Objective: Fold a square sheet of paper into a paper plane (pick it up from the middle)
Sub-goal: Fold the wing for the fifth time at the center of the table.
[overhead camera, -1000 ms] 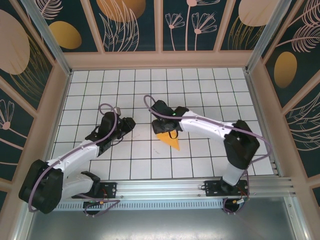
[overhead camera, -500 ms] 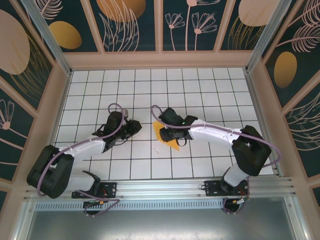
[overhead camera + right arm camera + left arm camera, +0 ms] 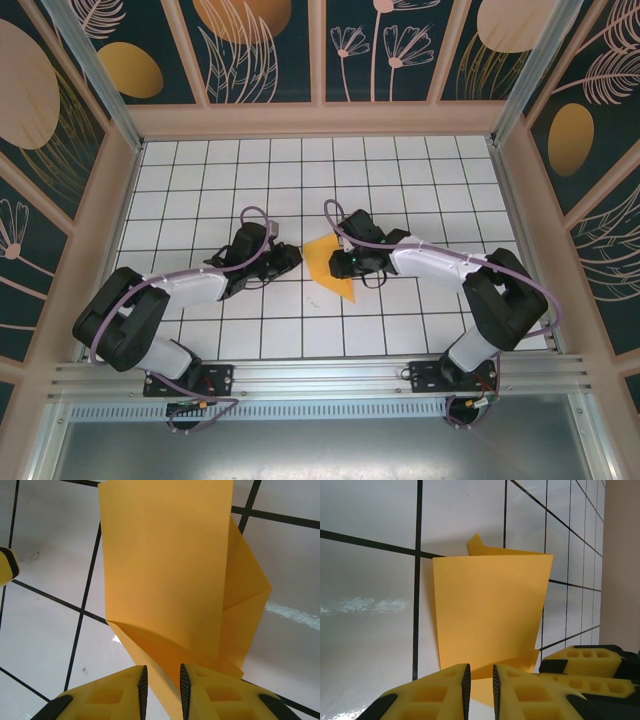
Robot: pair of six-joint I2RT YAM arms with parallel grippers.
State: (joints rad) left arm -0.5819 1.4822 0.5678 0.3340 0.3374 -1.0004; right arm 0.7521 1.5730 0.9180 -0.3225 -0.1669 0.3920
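1 part-folded orange-yellow paper sheet [image 3: 325, 262] lies on the white grid-tiled table [image 3: 200, 180]. The right gripper [image 3: 161, 680] hovers part-open over the sheet, and the left gripper [image 3: 479, 680] sits nearly closed at its edge. Folding looks midway, and the next move likely calls for creasing a wing.

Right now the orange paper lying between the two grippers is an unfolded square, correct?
No: the orange paper between the left gripper and right gripper is folded, flaps overlapping toward a point; the right wrist view shows it.

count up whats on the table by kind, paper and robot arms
folded orange paper: 1
robot arms: 2 (left arm, right arm)
total: 3
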